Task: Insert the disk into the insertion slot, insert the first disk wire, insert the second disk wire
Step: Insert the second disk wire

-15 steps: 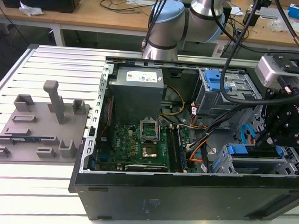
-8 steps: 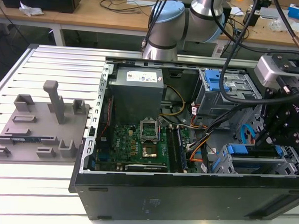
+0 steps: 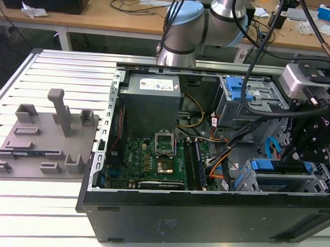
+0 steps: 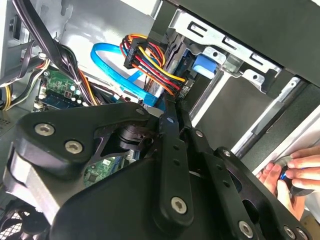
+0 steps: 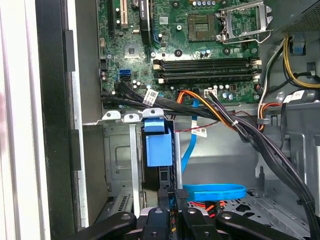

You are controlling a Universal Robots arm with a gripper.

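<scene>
Apparently we had the disk (image 5: 158,145) already seated in the insertion slot (image 5: 117,160), lower centre of the first wrist view. Gripper (image 4: 172,112) sat pinched on the orange-red-black wire bundle's (image 4: 150,62) plug at the disk's connector edge. The second disk wire (image 5: 215,191) looped free just beside it.

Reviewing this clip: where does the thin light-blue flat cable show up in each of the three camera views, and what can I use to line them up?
Exterior view: the light-blue cable curves beside the black gripper, above the blue-framed disk.
Second wrist view: it loops beside the orange-red-black wire bundle, above the gripper.
First wrist view: it loops just above the gripper.
Shared landmark: the green motherboard.
</scene>
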